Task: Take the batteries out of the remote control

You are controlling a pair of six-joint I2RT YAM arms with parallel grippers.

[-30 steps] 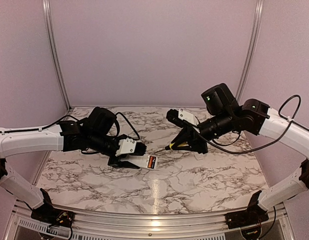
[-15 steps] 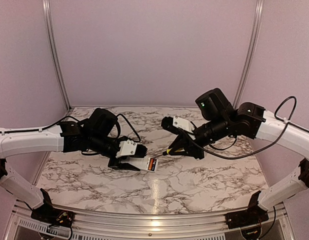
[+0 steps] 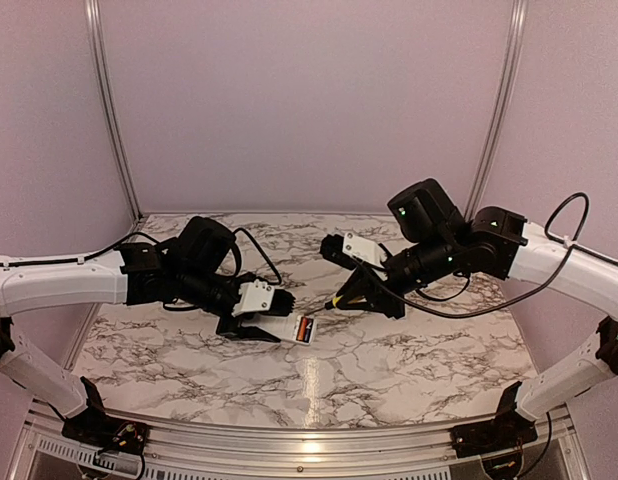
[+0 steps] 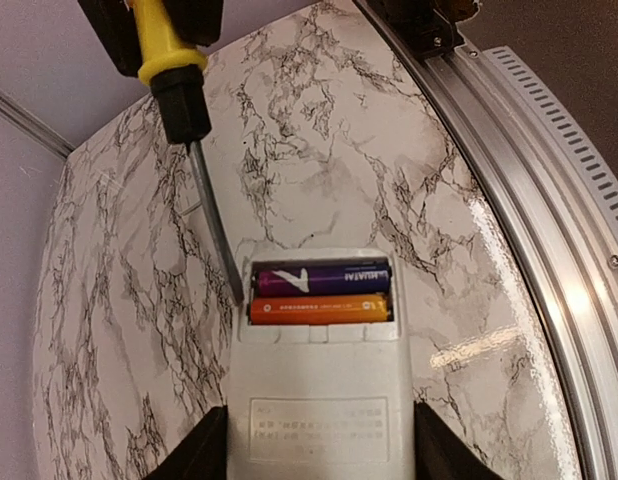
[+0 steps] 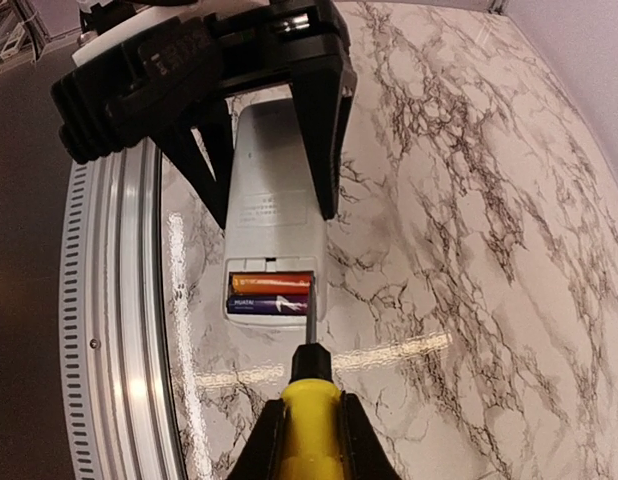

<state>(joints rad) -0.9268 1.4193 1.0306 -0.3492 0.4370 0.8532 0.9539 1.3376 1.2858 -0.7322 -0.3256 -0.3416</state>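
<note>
The remote (image 4: pixel 314 400) is held back-up well above the marble table (image 4: pixel 489 200), near its middle. The left gripper (image 3: pixel 272 318) holds it, fingers (image 4: pixel 201 455) roughly half spread and clamped on its two long sides. Both batteries (image 4: pixel 321 311) are in the uncovered bay (image 4: pixel 320 262), the orange one nearer the gripper and the purple one beyond it, so nothing is unloaded yet.

Farther back, the right gripper (image 3: pixel 361 292) has moved down only slightly over the past second. Its fingers (image 5: pixel 261 450) are squeezed nearly shut on a yellow-handled screwdriver (image 5: pixel 309 395). The blade, already close to the remote a moment ago, now points at one end of the bay, just beside the battery ends (contact cannot be made out). The approach looks finished, and prying out the first cell appears to be next.
</note>
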